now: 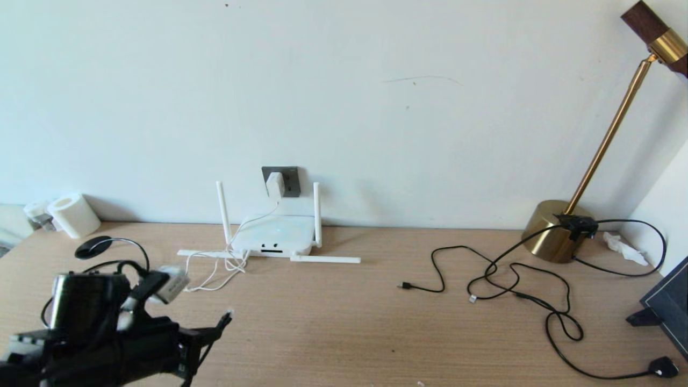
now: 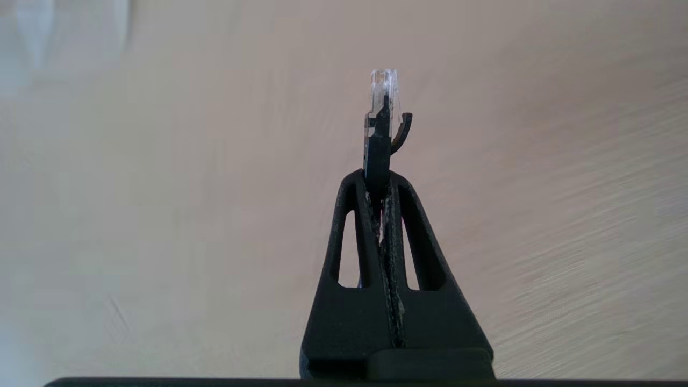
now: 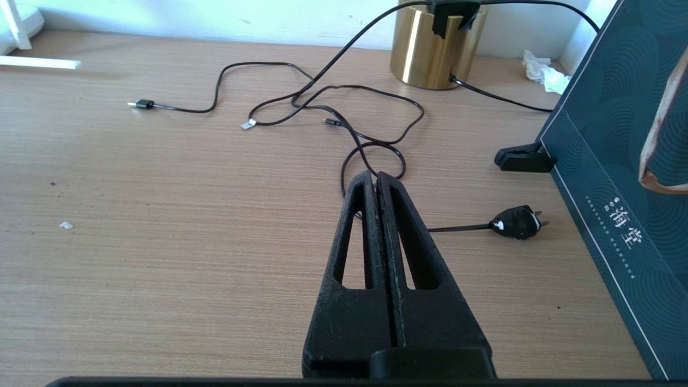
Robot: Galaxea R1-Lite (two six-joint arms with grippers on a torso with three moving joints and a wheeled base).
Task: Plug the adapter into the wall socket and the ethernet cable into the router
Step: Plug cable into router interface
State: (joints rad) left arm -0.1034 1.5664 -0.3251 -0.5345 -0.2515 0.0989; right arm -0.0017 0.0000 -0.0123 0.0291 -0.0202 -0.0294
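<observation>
Plenty of bare table (image 1: pixel 333 322) lies between my left pincer (image 1: pixel 223 322), clamped on the ethernet cable (image 2: pixel 382 107), and the router (image 1: pixel 277 236) by the wall. My right pincer (image 3: pixel 379 180) is closed, empty.

Left gripper (image 2: pixel 379 180): matte black, grainy plastic fingers (image 2: pixel 352 231), each a tapered wedge with one long slot-shaped cut-out (whitish scuffing along the inner pad seam). Broad black base block below, with a raised rectangular tab at its middle.

Right gripper (image 3: pixel 375 180): same matte black slotted wedge fingers (image 3: pixel 414 242) and base tab, with a fainter pale seam.

Left arm (image 1: pixel 107 344), head view: black angular housings, a dark glossy cylindrical body on top, thin black looped cables, and a small silver-grey block at the wrist.
</observation>
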